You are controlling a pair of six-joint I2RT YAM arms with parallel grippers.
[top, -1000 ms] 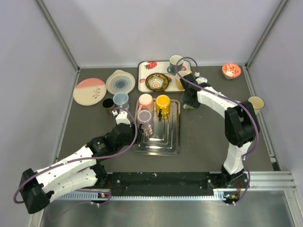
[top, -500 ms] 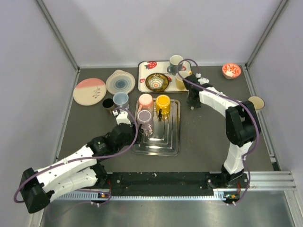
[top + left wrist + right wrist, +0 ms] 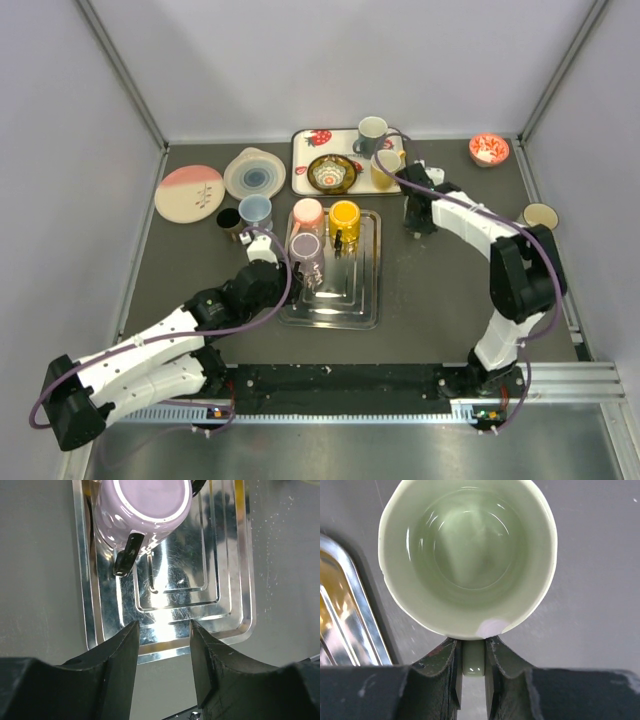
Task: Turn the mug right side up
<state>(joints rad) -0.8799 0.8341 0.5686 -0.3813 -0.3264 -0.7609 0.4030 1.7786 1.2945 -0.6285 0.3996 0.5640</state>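
A pale green mug [image 3: 467,555] fills the right wrist view, its open mouth facing the camera. My right gripper [image 3: 472,652] is shut on the mug's handle [image 3: 473,660], just right of the metal tray [image 3: 355,610]. From above, that gripper [image 3: 418,222] hides the green mug. A purple mug [image 3: 145,510] with a black handle stands upside down on the metal tray [image 3: 235,580]. My left gripper [image 3: 164,630] hangs open over the tray's near edge, short of the purple mug [image 3: 305,248].
A pink mug [image 3: 307,212] and a yellow mug [image 3: 344,214] sit at the tray's far end. Behind is a strawberry tray [image 3: 305,150] with a grey mug [image 3: 371,132] and a bowl [image 3: 332,173]. Plates [image 3: 189,193] lie at the left, a red bowl [image 3: 488,149] at the right.
My right gripper closed on the green mug's handle and shifted a little to the right with it. The left gripper's jaws narrowed slightly; that arm stayed put.
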